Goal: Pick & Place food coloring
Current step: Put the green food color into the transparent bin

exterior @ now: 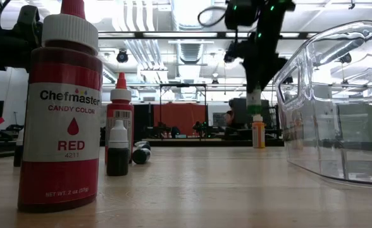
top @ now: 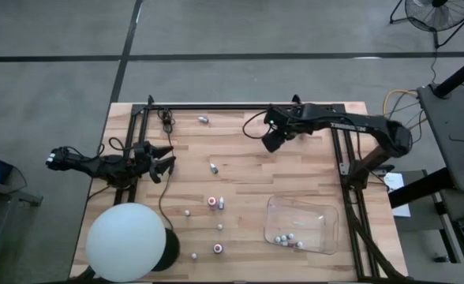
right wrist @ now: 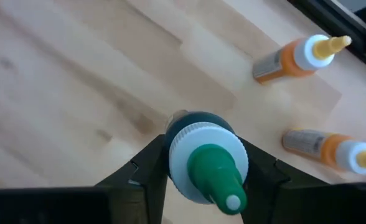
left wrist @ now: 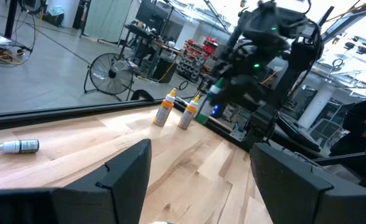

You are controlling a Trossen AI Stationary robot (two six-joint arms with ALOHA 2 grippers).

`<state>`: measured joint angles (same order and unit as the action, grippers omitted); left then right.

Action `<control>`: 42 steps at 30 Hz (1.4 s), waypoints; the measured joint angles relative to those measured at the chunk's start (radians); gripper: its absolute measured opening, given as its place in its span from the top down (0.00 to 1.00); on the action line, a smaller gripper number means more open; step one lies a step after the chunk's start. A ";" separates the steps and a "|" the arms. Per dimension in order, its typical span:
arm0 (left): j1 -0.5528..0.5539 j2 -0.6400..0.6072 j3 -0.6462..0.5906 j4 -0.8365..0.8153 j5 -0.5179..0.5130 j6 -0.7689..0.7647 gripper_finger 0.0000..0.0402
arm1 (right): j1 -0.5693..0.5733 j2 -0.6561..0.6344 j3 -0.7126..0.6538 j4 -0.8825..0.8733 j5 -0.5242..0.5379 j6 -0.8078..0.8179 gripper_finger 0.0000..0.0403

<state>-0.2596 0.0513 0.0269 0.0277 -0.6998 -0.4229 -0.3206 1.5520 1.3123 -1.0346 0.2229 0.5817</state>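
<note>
The right gripper (right wrist: 198, 163) has its two dark fingers closed narrowly around the white collar of a green-capped food coloring bottle (right wrist: 206, 162), one finger on each side, so the pick-up step looks to be in hand. In the low view the same bottle (exterior: 254, 100) hangs from the gripper above the wooden table (exterior: 224, 183), seemingly clear of the surface, beside an upright orange bottle with a yellow tip (exterior: 258, 132). From above, the right gripper (top: 273, 140) sits toward the far side of the table, well apart from the clear plastic tray (top: 327, 217) near the right front corner, where a few small bottles (top: 286, 238) already lie. The next move probably calls for carrying the held bottle across to that tray and releasing it inside, keeping clear of the two orange bottles (right wrist: 298, 57) just beside the pick-up spot. More little bottles remain scattered in the middle of the table, including a red-capped one (top: 212, 202), so the task seems only partly done. The left gripper (top: 162, 158) waits at the left side of the table with its fingers (left wrist: 117, 177) spread wide and nothing between them. A big white ball (top: 126, 241) rests at the left front corner.
</note>
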 joint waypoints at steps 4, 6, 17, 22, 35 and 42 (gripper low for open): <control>0.000 0.000 0.000 0.000 0.000 0.000 0.39 | 0.060 -0.061 0.006 -0.038 -0.020 -0.039 0.67; 0.000 0.000 0.000 0.000 0.000 0.000 0.39 | 0.099 -0.090 0.004 -0.068 -0.023 -0.054 0.67; 0.000 0.000 0.000 0.000 0.000 0.000 0.39 | 0.370 -0.214 0.002 -0.240 -0.024 -0.021 0.67; 0.000 0.000 0.000 0.000 0.000 0.000 0.39 | 0.523 -0.254 0.002 -0.275 -0.048 0.042 0.67; 0.000 0.000 0.000 0.000 0.000 0.000 0.39 | 0.917 -0.263 -0.005 -0.269 -0.040 0.289 0.67; 0.000 0.000 0.000 0.000 0.000 0.000 0.39 | 1.067 -0.262 -0.090 -0.246 -0.016 0.408 0.67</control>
<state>-0.2593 0.0510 0.0266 0.0277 -0.6999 -0.4229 0.7466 1.2896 1.2226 -1.2801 0.2069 0.9900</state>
